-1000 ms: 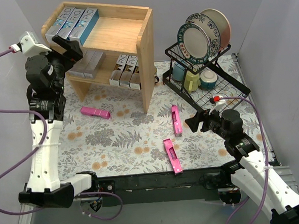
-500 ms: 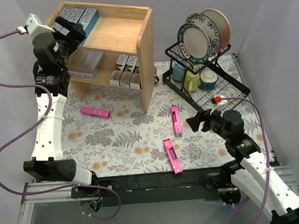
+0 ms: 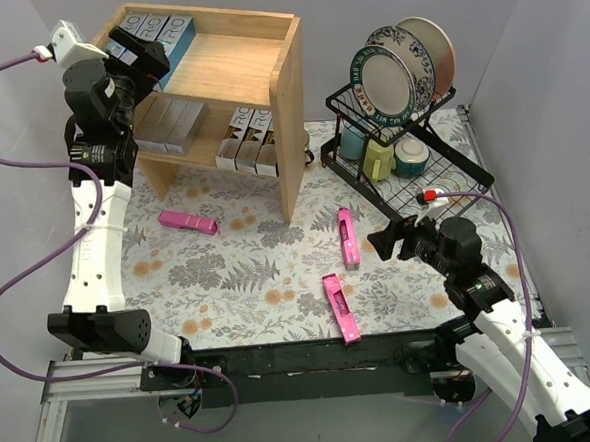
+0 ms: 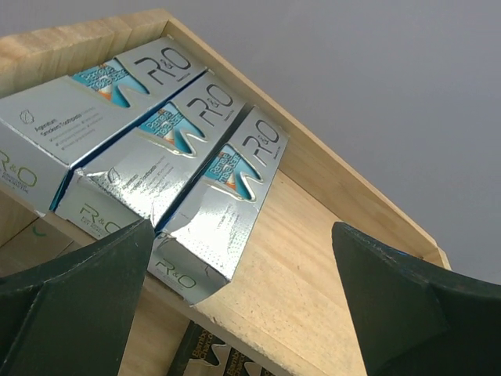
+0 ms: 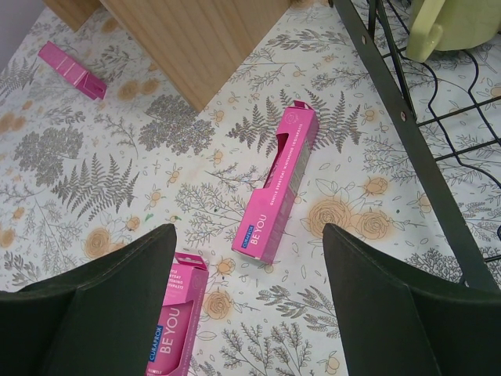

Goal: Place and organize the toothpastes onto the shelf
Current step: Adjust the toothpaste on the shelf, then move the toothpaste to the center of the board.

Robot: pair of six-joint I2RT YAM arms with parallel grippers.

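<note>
Over on the left, the left gripper has drifted a little in the last second by the shelf's top front-left corner. It hangs there wide open and empty, just over the ends of the three silver-and-teal toothpastes lying side by side on the top tier. That row looks settled to me, so I'd guess this arm is letting go of it or nudging it straight. More silver cartons and brown-gold ones fill the lower tier. Three pink cartons are left on the desk: one in front of the shelf toward the left edge, one by the near edge, and one just off the shelf's right panel. The right gripper has hardly stirred, jaws parted and empty above that last carton.
</note>
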